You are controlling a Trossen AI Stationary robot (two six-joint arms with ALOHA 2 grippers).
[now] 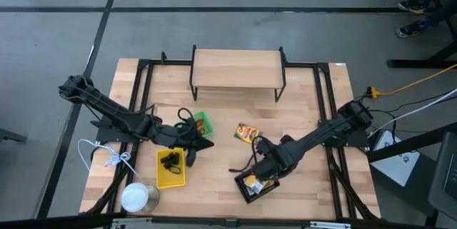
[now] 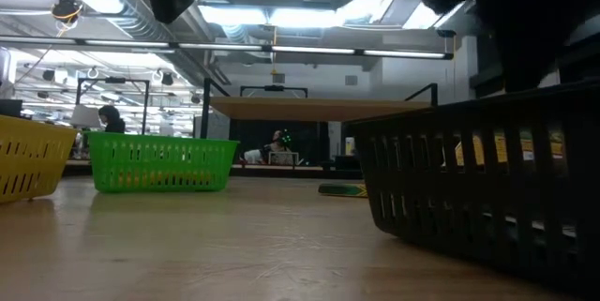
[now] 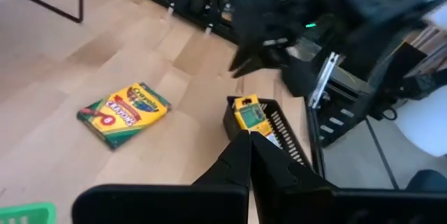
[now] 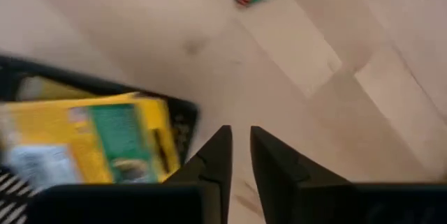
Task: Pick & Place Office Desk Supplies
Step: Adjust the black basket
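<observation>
A crayon box [image 1: 248,133] lies on the wooden table [image 1: 307,93]; right claw [image 4: 237,147] nearly closed, empty.

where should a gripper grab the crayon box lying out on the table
The crayon box lies flat on bare wood, clear of the black mesh tray. Probably best to come straight down and pinch across its two long edges, the narrower span.
</observation>
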